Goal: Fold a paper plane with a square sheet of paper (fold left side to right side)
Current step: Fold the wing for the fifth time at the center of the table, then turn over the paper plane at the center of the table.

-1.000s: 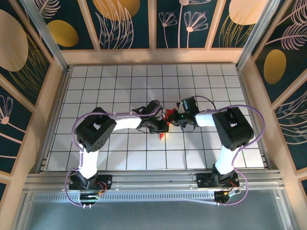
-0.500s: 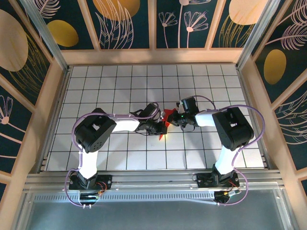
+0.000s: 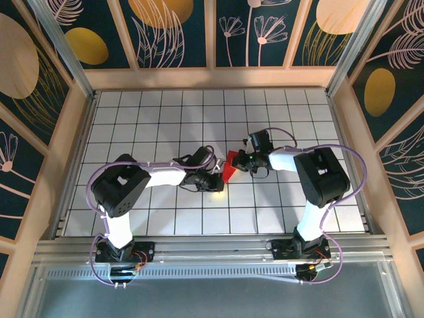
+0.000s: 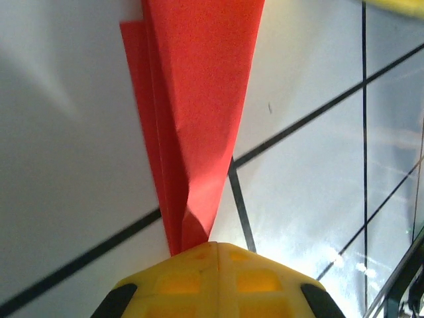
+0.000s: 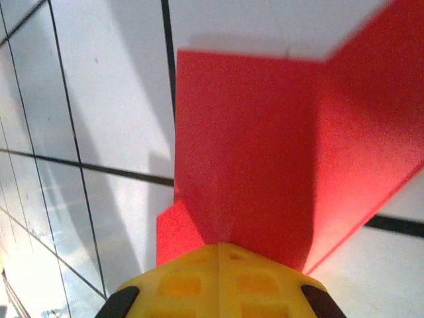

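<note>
**Ana:** Where is the thin, bright red folded paper sheet [image 3: 228, 167] sitting?

**Ben:** It is lying near the middle of the white grid-tiled table [image 3: 146, 119], between the two arms.

**Ana:** How is it looking?

**Ben:** From the left wrist, it is tapering to a slim point, with several stacked, creased layers showing along its left edge. From the right wrist, it is showing a broad flat panel, with a second flap angling off to the right along a sharp crease.

**Ana:** And the pincers?

**Ben:** The left pincer [image 4: 217, 255] is pressing down on the narrow near tip, its yellow fingers closed together on top of the paper. The right pincer [image 5: 218, 255] is pressing down on the wider far end the same way.
</note>
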Controlling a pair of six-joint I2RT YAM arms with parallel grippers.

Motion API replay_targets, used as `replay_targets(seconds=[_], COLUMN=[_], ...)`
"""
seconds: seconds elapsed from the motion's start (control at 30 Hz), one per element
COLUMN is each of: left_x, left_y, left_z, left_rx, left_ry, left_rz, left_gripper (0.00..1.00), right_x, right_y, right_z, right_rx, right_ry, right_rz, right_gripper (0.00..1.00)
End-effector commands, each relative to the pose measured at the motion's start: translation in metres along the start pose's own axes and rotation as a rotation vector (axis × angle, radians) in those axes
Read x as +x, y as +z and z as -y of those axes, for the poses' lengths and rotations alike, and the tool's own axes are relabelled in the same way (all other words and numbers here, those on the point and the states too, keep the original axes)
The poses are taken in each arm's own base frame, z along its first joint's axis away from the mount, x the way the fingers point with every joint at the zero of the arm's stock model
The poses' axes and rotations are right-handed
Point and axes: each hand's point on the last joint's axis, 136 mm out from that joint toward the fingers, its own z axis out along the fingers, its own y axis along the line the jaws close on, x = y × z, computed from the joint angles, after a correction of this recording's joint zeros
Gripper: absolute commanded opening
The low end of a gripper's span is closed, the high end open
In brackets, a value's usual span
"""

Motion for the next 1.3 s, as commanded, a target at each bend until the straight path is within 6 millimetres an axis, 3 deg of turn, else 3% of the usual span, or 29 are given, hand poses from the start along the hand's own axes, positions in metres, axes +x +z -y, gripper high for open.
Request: replay_targets(seconds=[0.0,0.13,0.23,0.43,0.63,0.77,0.97,1.27], left_x=[0.004,-0.014,-0.032,-0.069,-0.073,-0.065,-0.054,-0.044], left_y=[-0.02,-0.05,-0.072,-0.123,-0.161,-0.181,-0.203,-0.203], left_z=[0.013,0.027,0.022,-0.009,-0.047,-0.069,-0.084,-0.095], left_rx=[0.035,0.118,0.107,-0.046,-0.225,-0.328,-0.396,-0.427], left_ry=[0.049,0.06,0.046,-0.031,-0.104,-0.143,-0.142,-0.137], left_rz=[-0.003,0.093,0.194,0.489,0.677,0.764,0.852,0.852], left_gripper=[0.01,0.05,0.1,0.34,0.5,0.56,0.63,0.65], right_x=[-0.03,-0.054,-0.057,-0.04,-0.013,-0.006,0.002,0.012], right_y=[-0.016,-0.044,-0.06,-0.071,-0.066,-0.061,-0.039,-0.018], right_z=[-0.011,-0.031,-0.035,-0.039,-0.039,-0.029,-0.03,-0.02], right_rx=[0.049,0.082,0.159,0.318,0.566,0.767,0.902,0.983], right_ry=[-0.074,-0.119,-0.133,-0.073,0.04,0.069,0.028,0.014], right_rz=[0.071,0.166,0.219,0.27,0.297,0.286,0.26,0.206], right_gripper=[0.1,0.27,0.4,0.61,0.72,0.72,0.67,0.55])
